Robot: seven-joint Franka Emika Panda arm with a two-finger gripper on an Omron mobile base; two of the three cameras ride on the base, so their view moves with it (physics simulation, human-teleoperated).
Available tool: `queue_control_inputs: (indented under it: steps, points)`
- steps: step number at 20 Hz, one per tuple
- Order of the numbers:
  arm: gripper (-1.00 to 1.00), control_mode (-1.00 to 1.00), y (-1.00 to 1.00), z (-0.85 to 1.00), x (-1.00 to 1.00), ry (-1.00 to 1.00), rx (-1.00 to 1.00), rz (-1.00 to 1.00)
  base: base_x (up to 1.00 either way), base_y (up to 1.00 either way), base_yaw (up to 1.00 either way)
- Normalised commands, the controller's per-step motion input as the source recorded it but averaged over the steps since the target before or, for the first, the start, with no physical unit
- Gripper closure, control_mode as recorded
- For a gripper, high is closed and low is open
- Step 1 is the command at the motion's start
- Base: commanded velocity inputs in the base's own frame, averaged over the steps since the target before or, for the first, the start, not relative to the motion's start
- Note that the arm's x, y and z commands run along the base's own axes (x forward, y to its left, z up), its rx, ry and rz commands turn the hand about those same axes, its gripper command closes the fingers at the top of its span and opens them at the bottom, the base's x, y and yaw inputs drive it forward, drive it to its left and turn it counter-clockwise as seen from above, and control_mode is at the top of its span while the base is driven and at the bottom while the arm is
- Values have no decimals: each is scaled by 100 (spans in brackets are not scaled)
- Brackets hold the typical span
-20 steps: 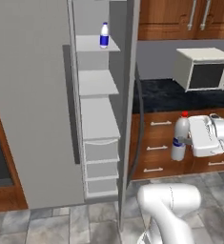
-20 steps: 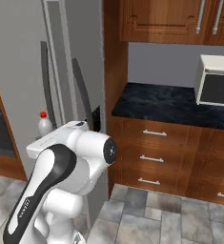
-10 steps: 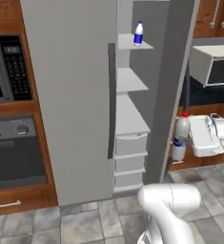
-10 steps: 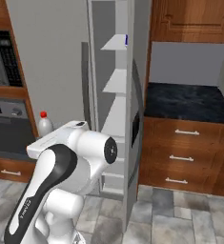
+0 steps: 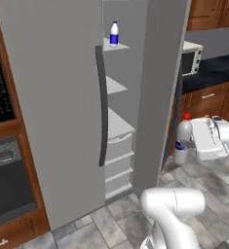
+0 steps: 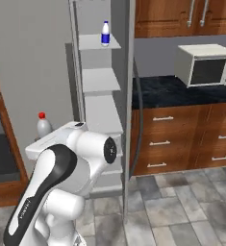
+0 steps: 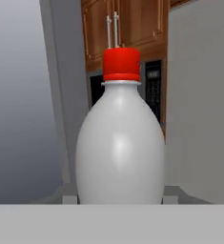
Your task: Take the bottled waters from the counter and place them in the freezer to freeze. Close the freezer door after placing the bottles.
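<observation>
The red-capped bottle [image 7: 120, 143] sits upright, clamped in your gripper [image 5: 190, 144] beside the open freezer [image 5: 157, 87], while the blue-capped bottle [image 5: 114, 34] stands on its top shelf [image 6: 96, 43].

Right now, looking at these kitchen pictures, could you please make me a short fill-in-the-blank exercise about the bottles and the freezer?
1. The bottle in the gripper has a ____ cap.
2. The blue-capped bottle stands on the freezer's ____ shelf.
3. The freezer door is ____.

Missing words: red; top; open
</observation>
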Motion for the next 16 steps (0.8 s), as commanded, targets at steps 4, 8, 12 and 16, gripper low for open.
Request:
queue_control_inputs:
  steps: [4,8,12,16]
  points:
    - [100,100,0,0,0,0,0,0,12,57,-72]
    - [100,100,0,0,0,0,0,0,20,93,-46]
    - [100,100,0,0,0,0,0,0,47,59,-38]
    - [100,100,0,0,0,0,0,0,25,8,-38]
